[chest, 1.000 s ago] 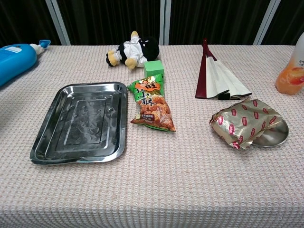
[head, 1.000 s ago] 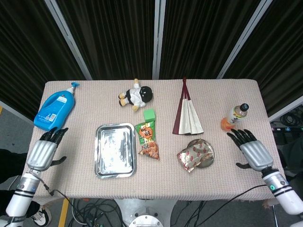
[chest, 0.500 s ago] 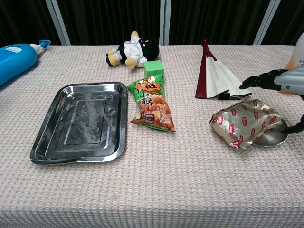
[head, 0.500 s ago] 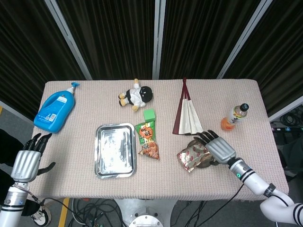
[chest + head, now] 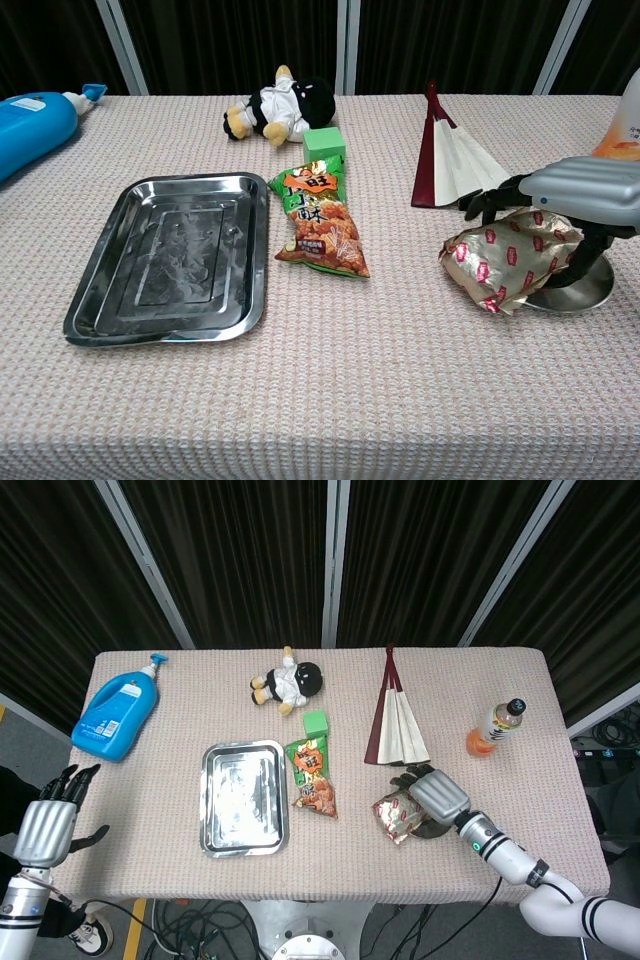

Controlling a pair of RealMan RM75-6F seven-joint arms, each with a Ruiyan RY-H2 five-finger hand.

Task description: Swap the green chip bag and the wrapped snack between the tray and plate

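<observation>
right hand (image 5: 432,792) grips the wrapped snack (image 5: 500,258) on the beige woven tablecloth (image 5: 200,695) (dark curtains (image 5: 240,560) behind); left hand (image 5: 48,825) spread empty.

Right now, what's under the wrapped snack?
The wrapped snack lies partly on the round metal plate; its left end hangs over the tablecloth. The right hand covers its far side, so the contact there is hidden.

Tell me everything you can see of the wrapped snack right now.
The wrapped snack is a crinkled, shiny gold foil packet printed with small red labels. It lies tilted, its right part on the round metal plate and its left end on the tablecloth. The right hand reaches over it from the right, fingers curled on its top edge; whether it is gripped I cannot tell.
</observation>
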